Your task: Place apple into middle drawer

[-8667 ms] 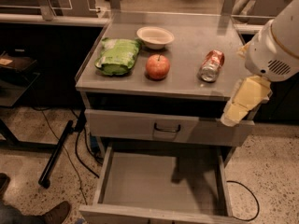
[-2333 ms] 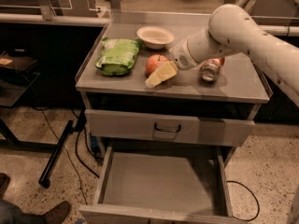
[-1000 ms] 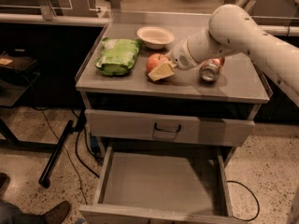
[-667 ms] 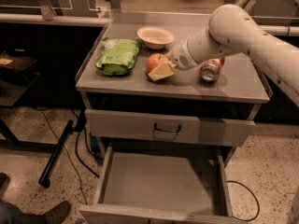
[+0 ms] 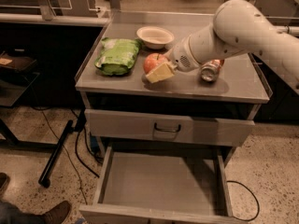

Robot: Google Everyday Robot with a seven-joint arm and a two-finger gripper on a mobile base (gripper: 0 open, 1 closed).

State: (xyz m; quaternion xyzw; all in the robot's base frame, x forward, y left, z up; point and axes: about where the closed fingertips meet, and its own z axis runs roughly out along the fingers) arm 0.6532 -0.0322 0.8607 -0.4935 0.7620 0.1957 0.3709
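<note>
The red-orange apple [image 5: 152,60] is held in my gripper just over the grey cabinet top [image 5: 187,85], between a green bag and a soda can. My gripper [image 5: 160,72], pale yellow at the end of the white arm, is right at the apple's front right side and covers its lower part. The arm reaches in from the upper right. The middle drawer [image 5: 161,181] stands pulled out below, wide and shallow, with a bare grey floor and nothing in it.
A white bowl [image 5: 155,35] stands behind the apple. A green bag [image 5: 117,55] lies to its left and a red-and-silver soda can [image 5: 210,70] to its right. The shut drawer front with a black handle [image 5: 167,128] is above the open drawer. A shoe [image 5: 53,213] shows at bottom left.
My gripper has come from the cabinet's right side to the apple and in the last second closed on it. The apple has moved slightly up and to the left with my gripper.
</note>
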